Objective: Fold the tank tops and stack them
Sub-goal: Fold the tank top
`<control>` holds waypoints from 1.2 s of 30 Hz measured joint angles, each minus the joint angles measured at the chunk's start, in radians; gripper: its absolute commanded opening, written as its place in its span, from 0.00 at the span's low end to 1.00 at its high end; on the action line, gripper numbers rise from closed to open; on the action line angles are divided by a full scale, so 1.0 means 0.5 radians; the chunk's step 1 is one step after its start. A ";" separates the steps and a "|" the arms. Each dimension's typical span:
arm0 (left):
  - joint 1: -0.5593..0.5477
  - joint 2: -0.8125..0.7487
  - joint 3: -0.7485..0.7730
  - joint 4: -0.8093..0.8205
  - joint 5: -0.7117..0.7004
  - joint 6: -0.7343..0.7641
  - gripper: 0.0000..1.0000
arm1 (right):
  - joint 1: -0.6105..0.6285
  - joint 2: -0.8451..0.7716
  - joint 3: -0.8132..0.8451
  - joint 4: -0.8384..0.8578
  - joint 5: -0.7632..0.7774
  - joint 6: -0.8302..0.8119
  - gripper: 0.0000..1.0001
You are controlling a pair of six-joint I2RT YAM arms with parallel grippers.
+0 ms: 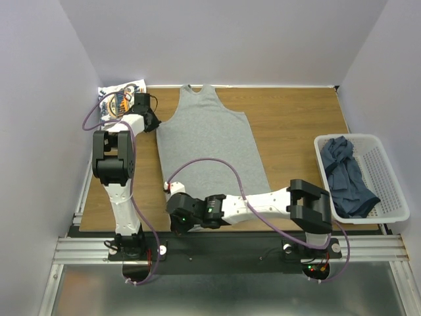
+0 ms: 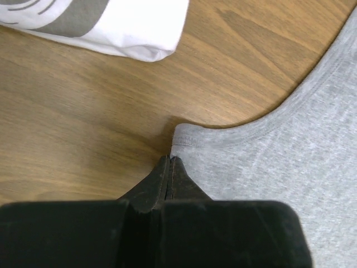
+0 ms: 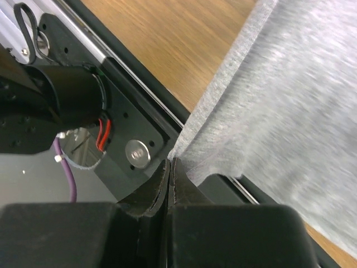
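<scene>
Spread flat across the middle of the wooden table (image 1: 296,118), neck toward the far wall, hem toward the arm bases: grey tank top (image 1: 210,141). At its underarm corner on the left side, left gripper (image 2: 169,161), jaws pressed together, tips pinching the very corner of the grey cloth right down at table level. At the near left hem corner, right gripper (image 3: 169,163), likewise clamped tight on the grey cloth, that corner raised off the wood and drawn out over the black rail (image 3: 125,61) at the near table edge. Fabric blurred in the right wrist view. Right arm laid low along the near edge, reaching from its base on the right across to the hem. In the far left corner of the table: white tank top (image 1: 120,99) with blue-and-orange round print, folded small, just beside the left gripper, apart from the grey one with bare wood between. At the right edge of the table: white mesh basket (image 1: 389,197), with dark slate-blue tank tops (image 1: 345,174) crumpled in a heap in its left half, well apart from the grey top.
</scene>
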 measured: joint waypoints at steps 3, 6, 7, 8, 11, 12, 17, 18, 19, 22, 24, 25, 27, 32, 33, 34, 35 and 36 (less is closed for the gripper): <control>-0.032 0.000 0.035 -0.014 -0.003 -0.020 0.00 | -0.043 -0.159 -0.154 0.014 0.040 0.018 0.00; -0.099 0.000 0.104 -0.018 -0.014 -0.050 0.00 | -0.083 -0.313 -0.278 0.023 0.076 0.031 0.00; -0.124 0.000 0.130 -0.021 -0.019 -0.058 0.00 | -0.102 -0.364 -0.316 0.022 0.091 0.035 0.00; -0.148 0.001 0.159 -0.020 -0.025 -0.067 0.00 | -0.116 -0.405 -0.345 0.025 0.105 0.044 0.00; -0.220 0.010 0.234 -0.018 -0.041 -0.097 0.00 | -0.140 -0.510 -0.453 0.047 0.134 0.065 0.00; -0.243 0.014 0.254 -0.019 -0.047 -0.105 0.00 | -0.144 -0.537 -0.493 0.050 0.140 0.072 0.00; -0.362 0.088 0.368 -0.025 -0.077 -0.147 0.00 | -0.183 -0.665 -0.697 0.047 0.179 0.117 0.00; -0.388 0.112 0.397 -0.030 -0.080 -0.155 0.00 | -0.191 -0.682 -0.721 0.047 0.185 0.121 0.00; -0.403 0.132 0.415 -0.036 -0.084 -0.159 0.00 | -0.197 -0.706 -0.756 0.047 0.192 0.132 0.00; -0.454 0.216 0.511 -0.054 -0.090 -0.178 0.00 | -0.207 -0.757 -0.822 0.047 0.213 0.150 0.00; -0.485 0.272 0.565 -0.063 -0.091 -0.188 0.00 | -0.208 -0.790 -0.863 0.048 0.225 0.163 0.00; -0.500 0.298 0.591 -0.076 -0.092 -0.192 0.00 | -0.208 -0.803 -0.878 0.048 0.230 0.169 0.00; -0.529 0.340 0.627 -0.086 -0.096 -0.195 0.00 | -0.208 -0.834 -0.915 0.050 0.243 0.185 0.00; -0.583 0.402 0.673 -0.106 -0.097 -0.202 0.00 | -0.208 -0.896 -1.021 0.060 0.268 0.217 0.01; -0.591 0.405 0.675 -0.108 -0.098 -0.203 0.00 | -0.208 -0.903 -1.037 0.060 0.272 0.221 0.01; -0.595 0.407 0.677 -0.111 -0.098 -0.205 0.00 | -0.208 -0.906 -1.050 0.060 0.275 0.228 0.01; -0.603 0.408 0.682 -0.113 -0.099 -0.207 0.00 | -0.208 -0.907 -1.061 0.060 0.280 0.233 0.01; -0.607 0.412 0.688 -0.112 -0.099 -0.208 0.00 | -0.208 -0.909 -1.073 0.063 0.283 0.237 0.01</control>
